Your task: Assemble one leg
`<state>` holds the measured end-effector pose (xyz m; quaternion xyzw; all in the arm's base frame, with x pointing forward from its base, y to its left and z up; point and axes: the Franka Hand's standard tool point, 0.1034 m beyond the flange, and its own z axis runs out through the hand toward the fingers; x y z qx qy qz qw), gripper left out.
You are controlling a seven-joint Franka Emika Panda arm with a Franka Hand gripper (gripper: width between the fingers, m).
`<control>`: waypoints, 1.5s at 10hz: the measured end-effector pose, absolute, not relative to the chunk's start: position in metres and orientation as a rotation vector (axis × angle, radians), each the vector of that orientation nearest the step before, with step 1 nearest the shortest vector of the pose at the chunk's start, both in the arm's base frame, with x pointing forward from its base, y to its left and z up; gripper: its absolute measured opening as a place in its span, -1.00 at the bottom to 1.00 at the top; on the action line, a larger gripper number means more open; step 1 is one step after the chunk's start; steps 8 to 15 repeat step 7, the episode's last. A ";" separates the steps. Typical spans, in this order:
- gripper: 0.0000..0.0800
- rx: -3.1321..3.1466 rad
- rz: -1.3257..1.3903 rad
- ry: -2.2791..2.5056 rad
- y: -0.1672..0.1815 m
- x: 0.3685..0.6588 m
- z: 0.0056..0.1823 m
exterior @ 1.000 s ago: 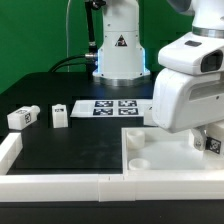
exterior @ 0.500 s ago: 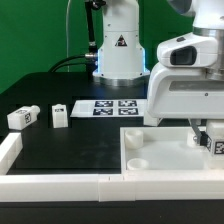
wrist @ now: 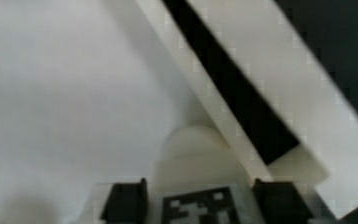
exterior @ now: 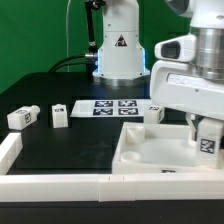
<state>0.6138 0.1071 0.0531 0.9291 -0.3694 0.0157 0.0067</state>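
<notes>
My gripper [exterior: 205, 138] is shut on a leg [exterior: 208, 146], a small white block with a black-and-white tag, and holds it over the right side of the large white tray-like piece [exterior: 150, 152]. In the wrist view the tagged leg [wrist: 199, 205] sits between my two dark fingers [wrist: 123, 200], with the tray's white surface [wrist: 69, 100] right behind it. I cannot tell whether the leg touches the tray. Three more legs show: two at the exterior view's left [exterior: 22, 117] [exterior: 60, 114] and one behind the tray [exterior: 153, 113].
The marker board [exterior: 108, 106] lies on the black table in front of the robot base [exterior: 118, 50]. A low white rail [exterior: 60, 183] runs along the front edge and turns up the exterior view's left side [exterior: 8, 150].
My gripper has stayed over the same spot with the leg in it. The tray has shifted and now sits skewed. The leg behind the tray has come into view.
</notes>
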 end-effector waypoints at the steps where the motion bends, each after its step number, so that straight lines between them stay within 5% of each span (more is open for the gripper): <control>1: -0.28 2.834 0.057 -1.275 0.101 0.613 0.054; 4: -0.27 2.700 0.072 -1.470 0.088 0.612 0.054; 7: 0.53 2.707 0.070 -1.458 0.090 0.611 0.053; 15: 0.53 2.707 0.070 -1.458 0.090 0.611 0.053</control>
